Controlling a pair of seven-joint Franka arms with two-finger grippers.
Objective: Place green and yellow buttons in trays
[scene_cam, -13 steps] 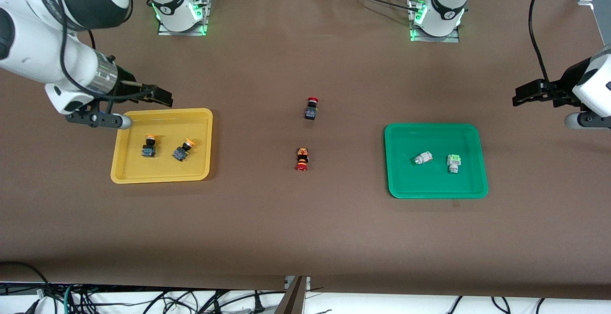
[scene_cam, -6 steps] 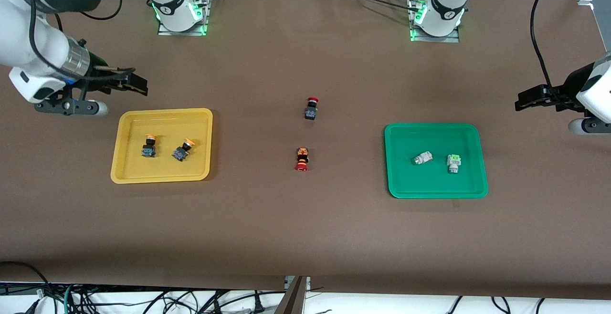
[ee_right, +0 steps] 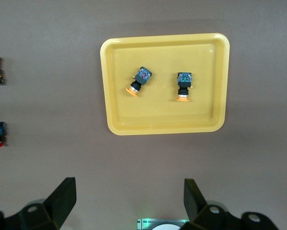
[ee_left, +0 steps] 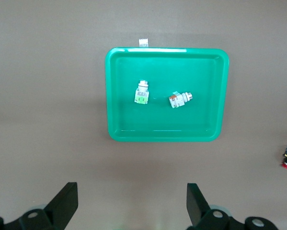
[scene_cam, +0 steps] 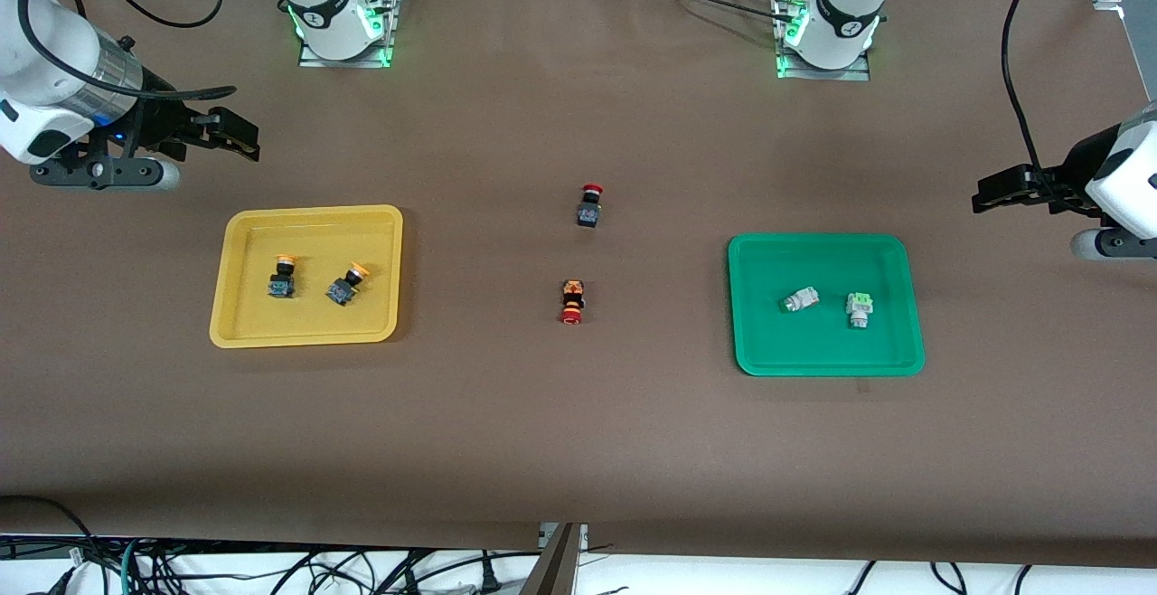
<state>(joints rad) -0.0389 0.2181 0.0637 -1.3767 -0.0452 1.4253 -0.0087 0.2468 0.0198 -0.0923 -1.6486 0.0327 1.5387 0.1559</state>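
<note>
Both trays look loaded, so I judge sorting done; I'd park the arms high, clear of the rims. My right gripper [scene_cam: 237, 136] hangs spread and empty over the table [scene_cam: 578, 432], just off the yellow tray [scene_cam: 307, 335] with two yellow-capped buttons [scene_cam: 282, 276]. My left gripper [scene_cam: 994, 190], spread too, hangs beside the green tray [scene_cam: 827, 365] holding both green buttons [scene_cam: 859, 308].

Bench [scene_cam: 578, 432]: matt brown covering, smooth, cloth- or paper-like. Yellow tray [scene_cam: 307, 335] and green tray [scene_cam: 827, 364]: glossy moulded plastic. Green buttons [scene_cam: 801, 300]: white-silver bodies, light-green plastic parts.
</note>
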